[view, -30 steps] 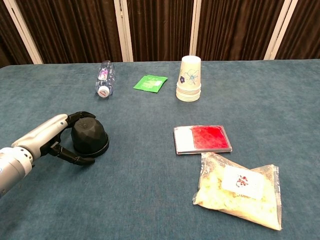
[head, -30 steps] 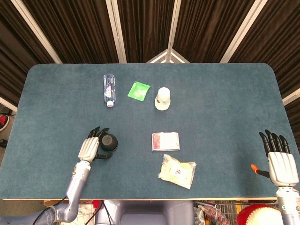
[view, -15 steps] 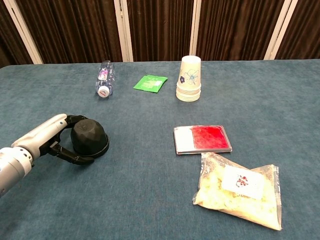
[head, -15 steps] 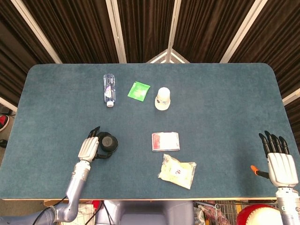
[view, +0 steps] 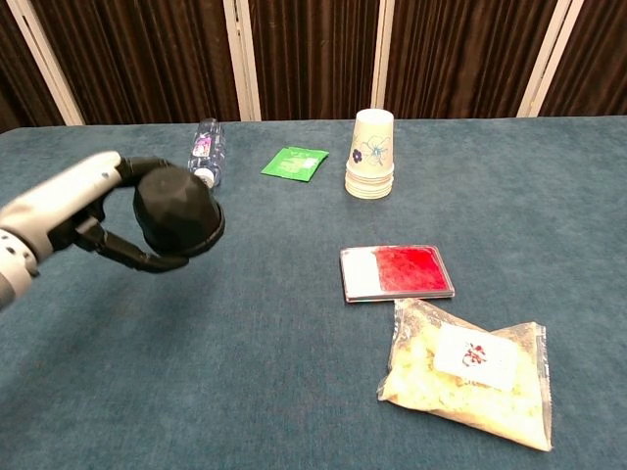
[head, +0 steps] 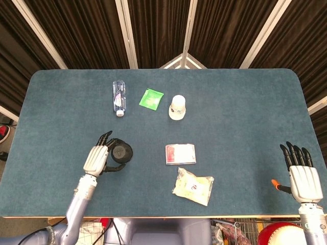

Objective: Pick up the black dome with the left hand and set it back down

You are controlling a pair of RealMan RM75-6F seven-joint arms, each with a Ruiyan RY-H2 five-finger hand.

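Our left hand [view: 83, 211] holds the black dome [view: 176, 211] up in the air, above the blue table [view: 294, 392]. Our dark fingers [view: 132, 257] curl around its side and bottom. Our right hand [head: 304, 176] is near the table's right edge with its fingers spread and nothing in it. A water bottle [view: 204, 152] lies farther back on the table behind the dome.

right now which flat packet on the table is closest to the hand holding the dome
The red and white packet. It lies nearer the left hand than the green packet or the clear bag.
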